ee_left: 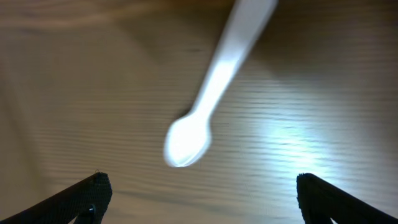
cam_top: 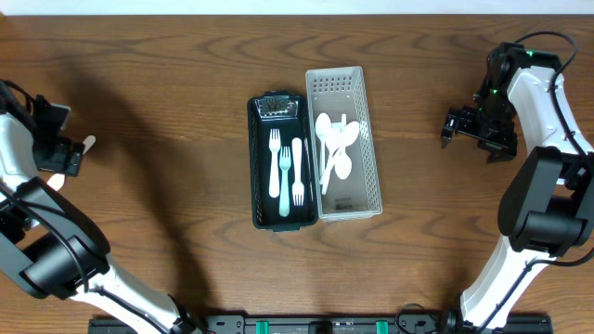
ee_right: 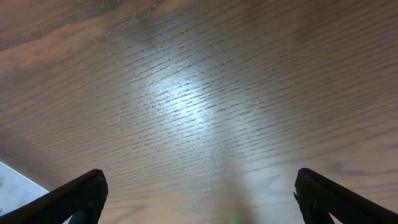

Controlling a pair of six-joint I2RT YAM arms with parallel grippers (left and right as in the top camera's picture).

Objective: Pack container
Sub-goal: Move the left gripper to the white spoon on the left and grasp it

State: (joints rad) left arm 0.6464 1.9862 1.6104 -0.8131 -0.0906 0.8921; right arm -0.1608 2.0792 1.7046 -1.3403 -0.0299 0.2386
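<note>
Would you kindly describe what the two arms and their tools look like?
The left arm and right arm have white links, black joints and black cables. The right arm carries a small green light. The left tool and right tool are black.

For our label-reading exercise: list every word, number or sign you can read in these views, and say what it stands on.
None readable.
Dark tray: no print; the shiny patch at its top end is too small to tell.
White basket, spoon, table: no text.
</note>
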